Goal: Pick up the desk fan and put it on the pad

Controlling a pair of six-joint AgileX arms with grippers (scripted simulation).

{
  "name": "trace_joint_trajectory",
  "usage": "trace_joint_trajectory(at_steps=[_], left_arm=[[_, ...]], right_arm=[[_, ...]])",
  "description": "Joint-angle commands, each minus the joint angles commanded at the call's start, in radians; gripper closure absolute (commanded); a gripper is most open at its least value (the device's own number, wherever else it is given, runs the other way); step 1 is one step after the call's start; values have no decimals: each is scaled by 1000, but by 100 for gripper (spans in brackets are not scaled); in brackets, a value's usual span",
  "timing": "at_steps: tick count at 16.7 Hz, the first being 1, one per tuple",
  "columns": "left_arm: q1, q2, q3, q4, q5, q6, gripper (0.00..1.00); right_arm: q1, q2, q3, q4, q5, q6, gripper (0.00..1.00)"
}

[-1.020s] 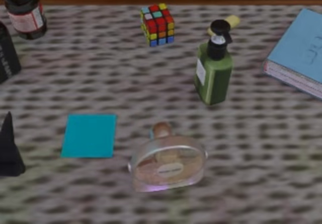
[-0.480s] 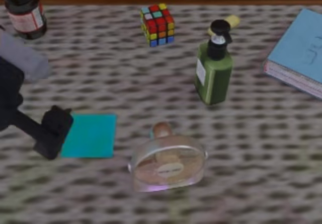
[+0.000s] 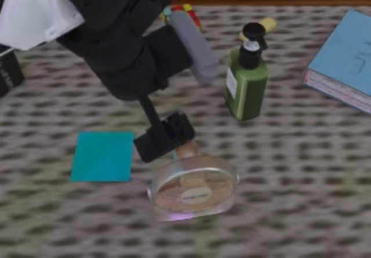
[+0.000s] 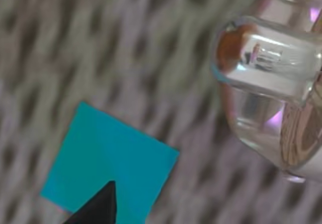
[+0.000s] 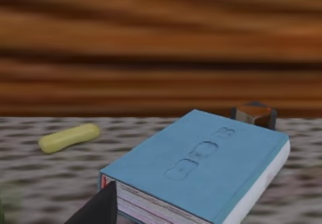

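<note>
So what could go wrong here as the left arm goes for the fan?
1. The left gripper is over the fan's small knob end, not its body; a grasp there might slip or tip the fan.
2. The cage looks rounded and smooth, so the fingers could slide off.
3. The pad is smaller than the fan, so the fan could end up overhanging.

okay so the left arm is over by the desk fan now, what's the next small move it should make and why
Probably lower the left tool onto the desk fan and close on it. The tool sits right at the fan's knob end, the fan lies on the table ungrasped, and the pad beside it is bare. The right arm is out of the top view.
</note>
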Motion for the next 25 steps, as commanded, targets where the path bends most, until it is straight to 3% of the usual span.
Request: trace_joint_trajectory(at_steps=[4,8,13,20,24,25], left_arm=[[-103,234,197,-184,0,68,0],[-139,314,269,-254,-1,92,0],[-135,312,263,-248,-1,91,0],[-137,316,82,-64,-1,94,0],[-137,317,75,-57,-1,94,0],[-137,317,75,-57,-1,94,8]], right_arm=[[0,0,0,0,0,0,0],[0,0,0,0,0,0,0],[0,0,0,0,0,0,0],[0,0,0,0,0,0,0],[0,0,0,0,0,0,0],[0,0,0,0,0,0,0]])
